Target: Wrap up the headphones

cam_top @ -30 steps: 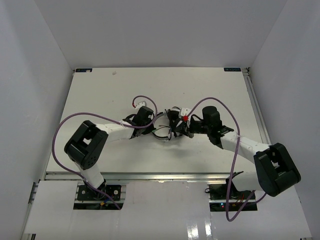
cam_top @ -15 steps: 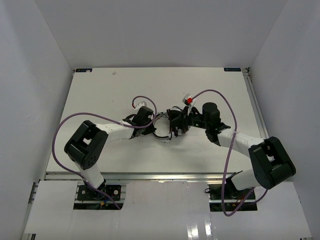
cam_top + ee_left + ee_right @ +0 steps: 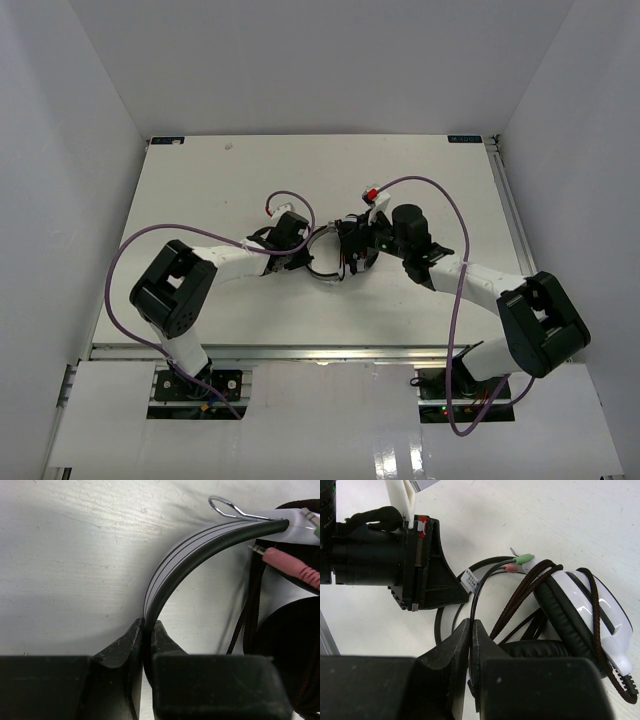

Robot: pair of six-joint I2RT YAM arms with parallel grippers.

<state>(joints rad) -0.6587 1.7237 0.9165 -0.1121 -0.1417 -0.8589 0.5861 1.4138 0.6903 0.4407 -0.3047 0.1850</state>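
My left claw (image 3: 146, 630) is clenched on the headband (image 3: 170, 565), the band running edge-on between the jaws. My right claw (image 3: 471, 630) is pinched shut on the thin black end of the cord (image 3: 474, 597), just below a small white label (image 3: 470, 580).

The headphones (image 3: 345, 250) lie on the table (image 3: 200, 180) near its middle, between the two claws, which sit very close together.

My main worry is the cord sliding out of the right pinch. It is thin and smooth-looking, and any sideways pull could strip it free. If I tug too hard, I expect the headphones to twist in the left grip, since the headband is held only across its narrow edge. The turns already lying over the white earcup (image 3: 585, 610) look loose, and slack could let them slip off its rounded back. The green and pink plugs (image 3: 520, 562) stick out near the cups and could snag a loop. The claws could also knock each other in such a tight space.

The headphones look partly wound. Dark braided cord crosses the white earcup in several strands, the black pads are folded together, and the headband is white with a black inner edge.
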